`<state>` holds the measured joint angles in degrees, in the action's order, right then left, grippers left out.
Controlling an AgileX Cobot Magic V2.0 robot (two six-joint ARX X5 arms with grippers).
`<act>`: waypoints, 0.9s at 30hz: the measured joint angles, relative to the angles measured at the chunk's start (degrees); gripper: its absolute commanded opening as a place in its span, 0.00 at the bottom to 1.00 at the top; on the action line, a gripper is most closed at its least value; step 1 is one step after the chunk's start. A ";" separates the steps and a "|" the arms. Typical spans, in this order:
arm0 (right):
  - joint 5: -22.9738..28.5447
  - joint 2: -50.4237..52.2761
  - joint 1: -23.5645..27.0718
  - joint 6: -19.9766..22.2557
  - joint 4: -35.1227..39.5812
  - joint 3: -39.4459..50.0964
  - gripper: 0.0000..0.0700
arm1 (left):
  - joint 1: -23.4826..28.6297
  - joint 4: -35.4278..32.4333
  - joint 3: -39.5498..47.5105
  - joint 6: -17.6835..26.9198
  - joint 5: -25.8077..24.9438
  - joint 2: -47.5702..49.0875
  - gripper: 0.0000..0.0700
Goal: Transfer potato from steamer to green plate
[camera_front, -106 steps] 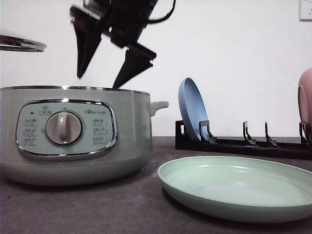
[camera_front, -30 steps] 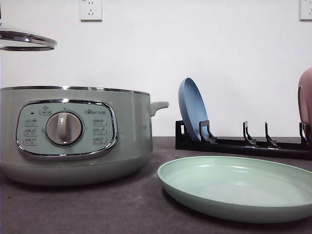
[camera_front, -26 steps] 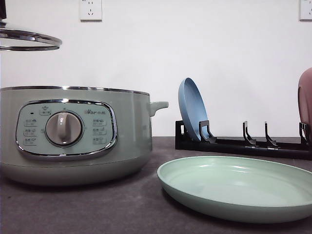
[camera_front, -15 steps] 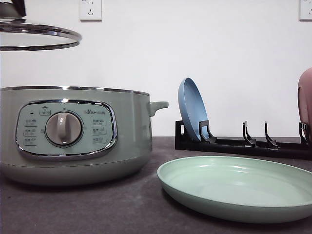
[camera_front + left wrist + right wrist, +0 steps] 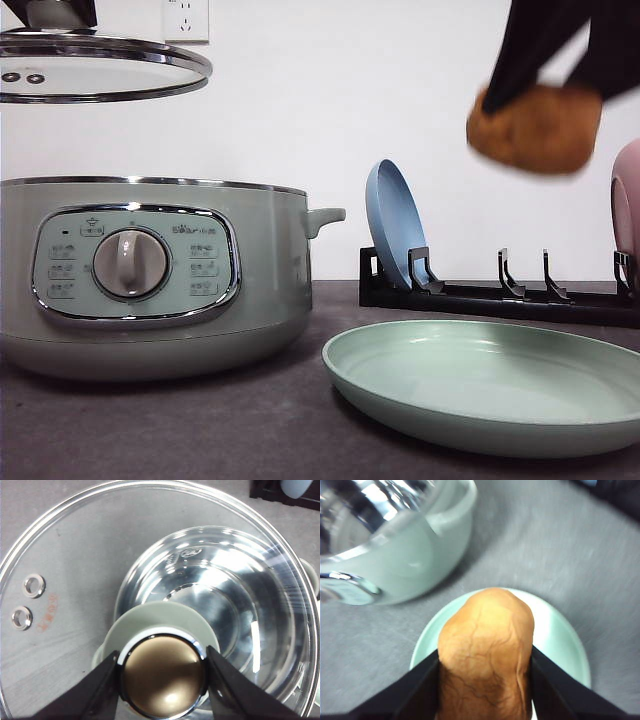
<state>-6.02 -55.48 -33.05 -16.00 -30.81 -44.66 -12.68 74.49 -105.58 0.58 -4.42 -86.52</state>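
Orange-brown potato (image 5: 485, 655) clamped in right gripper (image 5: 484, 680), high above green plate (image 5: 490, 385).

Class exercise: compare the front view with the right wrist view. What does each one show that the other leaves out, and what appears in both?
Front view alone: the steamer's control dial, the glass lid held above it, the blue plate in the black rack. Right wrist view alone: the potato seen directly above the plate. Both: the potato clamped in the right hand, the green plate and the steamer.
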 measured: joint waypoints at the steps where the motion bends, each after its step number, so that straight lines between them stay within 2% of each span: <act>1: 0.02 -0.22 0.00 -1.00 1.96 1.73 0.18 | -0.17 -0.06 0.00 0.00 0.00 0.00 0.00; 8: 0.05 -4.62 0.00 -6.19 13.09 10.17 0.18 | -1.25 -0.19 0.00 0.00 0.03 0.00 0.00; 18: 0.02 -15.11 -0.82 -7.05 18.06 10.44 0.21 | -1.86 -0.19 0.00 -0.01 0.03 0.00 0.00; 20: 0.02 -16.60 -1.05 -7.07 18.05 10.44 0.27 | -1.94 -0.19 0.00 -0.02 0.04 0.00 0.00; 24: 0.03 -17.94 -1.44 -7.07 18.29 10.42 0.47 | -2.27 -0.19 0.00 0.00 0.01 0.00 0.00; 27: 0.08 -18.01 -1.76 -7.09 18.30 10.42 0.54 | -2.54 -0.19 0.01 0.00 0.02 0.00 0.00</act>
<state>-5.95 -73.49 -34.82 -23.09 -12.51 -34.24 -15.22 74.30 -105.57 0.58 -4.40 -86.52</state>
